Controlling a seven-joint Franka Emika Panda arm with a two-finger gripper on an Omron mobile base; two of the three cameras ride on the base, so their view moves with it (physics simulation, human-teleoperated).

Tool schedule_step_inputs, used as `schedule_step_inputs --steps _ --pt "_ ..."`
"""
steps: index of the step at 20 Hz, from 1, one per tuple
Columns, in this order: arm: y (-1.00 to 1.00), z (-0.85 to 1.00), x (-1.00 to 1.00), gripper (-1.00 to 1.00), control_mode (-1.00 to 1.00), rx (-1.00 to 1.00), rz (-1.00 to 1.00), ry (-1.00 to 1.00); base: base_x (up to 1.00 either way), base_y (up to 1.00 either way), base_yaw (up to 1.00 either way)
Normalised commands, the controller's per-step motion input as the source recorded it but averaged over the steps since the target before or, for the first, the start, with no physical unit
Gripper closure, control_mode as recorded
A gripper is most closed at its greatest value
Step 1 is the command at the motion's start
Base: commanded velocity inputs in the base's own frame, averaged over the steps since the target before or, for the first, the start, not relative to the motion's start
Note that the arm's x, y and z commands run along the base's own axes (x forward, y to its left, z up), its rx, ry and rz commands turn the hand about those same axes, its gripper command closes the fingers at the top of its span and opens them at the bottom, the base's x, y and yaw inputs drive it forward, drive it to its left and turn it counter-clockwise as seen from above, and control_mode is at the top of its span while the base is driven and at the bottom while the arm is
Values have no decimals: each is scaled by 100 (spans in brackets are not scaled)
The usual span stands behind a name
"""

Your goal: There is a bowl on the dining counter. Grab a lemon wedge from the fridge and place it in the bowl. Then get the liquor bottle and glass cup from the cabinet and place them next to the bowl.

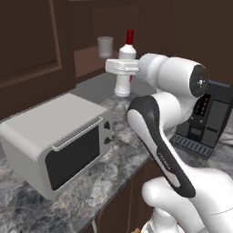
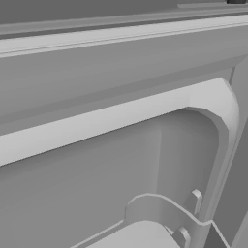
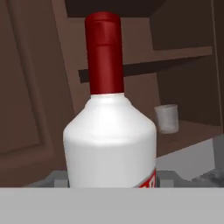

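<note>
Gripping the liquor bottle (image 3: 109, 140) in the pincer (image 1: 122, 66), holding it upright just above the table (image 1: 104, 150), in front of the open cabinet (image 1: 86, 57). Glass cup (image 1: 105, 46) sitting on the cabinet shelf behind.

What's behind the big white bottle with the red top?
Behind the liquor bottle is the open brown cabinet, with the glass cup standing on its shelf. The bottle's body hides whatever sits directly behind it.
</note>
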Motion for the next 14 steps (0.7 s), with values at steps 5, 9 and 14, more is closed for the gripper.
schedule_step_inputs --steps 5,9,14 --pt "-6 22 -95 100 -100 0 -16 17 0 0 0" --pt "-9 0 -86 100 -100 0 -13 13 0 0 0" --pt "-19 -3 -68 100 -100 0 -6 1 0 0 0"
